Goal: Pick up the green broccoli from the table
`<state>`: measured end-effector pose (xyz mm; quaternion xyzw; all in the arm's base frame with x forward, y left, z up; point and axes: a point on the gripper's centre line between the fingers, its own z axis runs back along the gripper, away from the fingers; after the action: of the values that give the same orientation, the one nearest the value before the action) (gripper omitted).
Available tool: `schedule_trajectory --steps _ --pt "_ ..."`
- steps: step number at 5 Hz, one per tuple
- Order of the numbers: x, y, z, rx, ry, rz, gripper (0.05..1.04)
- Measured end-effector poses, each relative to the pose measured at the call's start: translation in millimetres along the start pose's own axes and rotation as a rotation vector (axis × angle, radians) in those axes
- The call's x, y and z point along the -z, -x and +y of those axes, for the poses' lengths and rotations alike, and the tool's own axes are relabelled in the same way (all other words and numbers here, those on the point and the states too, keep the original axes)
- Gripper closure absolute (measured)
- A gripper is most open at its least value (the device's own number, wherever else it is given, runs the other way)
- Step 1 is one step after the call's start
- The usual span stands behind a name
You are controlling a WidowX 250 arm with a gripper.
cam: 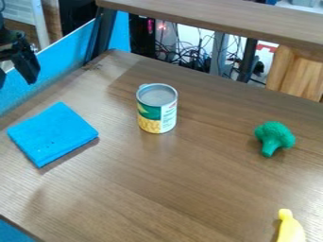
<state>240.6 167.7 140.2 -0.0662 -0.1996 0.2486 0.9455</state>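
Observation:
At the upper left edge, the black gripper (16,80) hangs over the blue side panel, open, its fingers apart with nothing between them. It touches none of the objects. Closest to it lies a folded blue cloth (53,134), flat on the left part of the wooden table (170,184). A can (157,108) with a green, white and yellow label stands upright near the middle, right of the cloth. Toward the right side is a green toy broccoli (275,137). A yellow toy banana (290,228) is partly cut off by the bottom edge at the lower right.
A raised wooden shelf (221,18) runs along the back above the table, with dark metal supports and tangled cables (195,60) behind. The blue panel (60,64) borders the table's left side.

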Motion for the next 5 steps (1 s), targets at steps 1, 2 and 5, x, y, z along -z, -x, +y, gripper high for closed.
schedule_trajectory --steps 1,2,5 --pt "5 4 1 -0.005 0.003 0.020 0.083" --pt "17 12 -19 0.114 -0.019 -0.041 0.083" --pt "29 27 -136 0.616 0.171 -0.138 0.083"
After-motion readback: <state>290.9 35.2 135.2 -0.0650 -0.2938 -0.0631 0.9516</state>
